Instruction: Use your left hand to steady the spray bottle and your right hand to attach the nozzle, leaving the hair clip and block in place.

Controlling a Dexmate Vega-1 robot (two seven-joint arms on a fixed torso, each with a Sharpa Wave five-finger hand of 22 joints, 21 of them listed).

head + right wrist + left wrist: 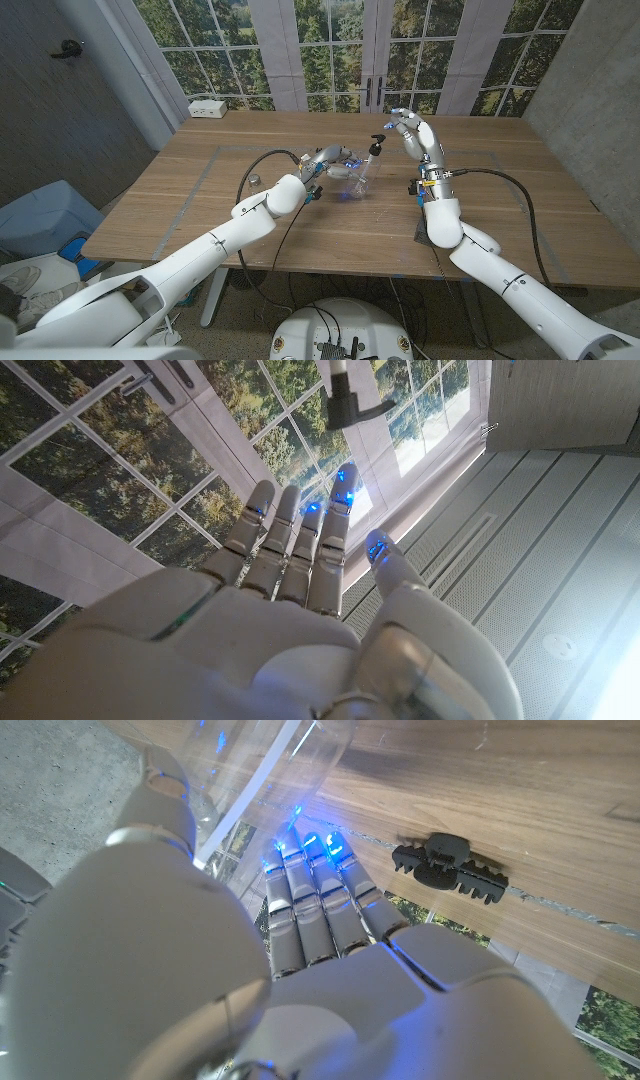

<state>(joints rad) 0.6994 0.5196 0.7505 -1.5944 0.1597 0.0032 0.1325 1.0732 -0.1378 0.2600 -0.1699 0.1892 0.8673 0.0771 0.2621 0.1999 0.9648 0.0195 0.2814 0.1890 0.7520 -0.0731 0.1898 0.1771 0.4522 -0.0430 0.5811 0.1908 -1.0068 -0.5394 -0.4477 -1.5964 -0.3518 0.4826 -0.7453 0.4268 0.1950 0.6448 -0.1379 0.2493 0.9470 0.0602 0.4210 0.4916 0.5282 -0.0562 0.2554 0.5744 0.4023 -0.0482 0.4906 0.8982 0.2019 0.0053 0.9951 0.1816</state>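
Head view first: the left hand (pixel 322 160) sits just left of centre, fingers wrapped round the clear spray bottle (pixel 352 181), which stands on the wooden table (pixel 500 215) a little tilted. From the left wrist view the fingers (pixel 310 905) lie along the bottle's clear wall, so the hold looks firm. Up and to the right, the right hand (pixel 412 133) is raised with its fingers apart, and the nozzle (pixel 377 146) shows just off their tips, on the bottle; whether anything pinches it I cannot tell, since the right wrist view shows the nozzle (pixel 345 400) beyond spread fingers. The black hair clip (pixel 450 867) lies near the left hand. I'd judge the right hand should close in on the nozzle, already on the neck, with the bottle held upright and still and the clip left untouched.
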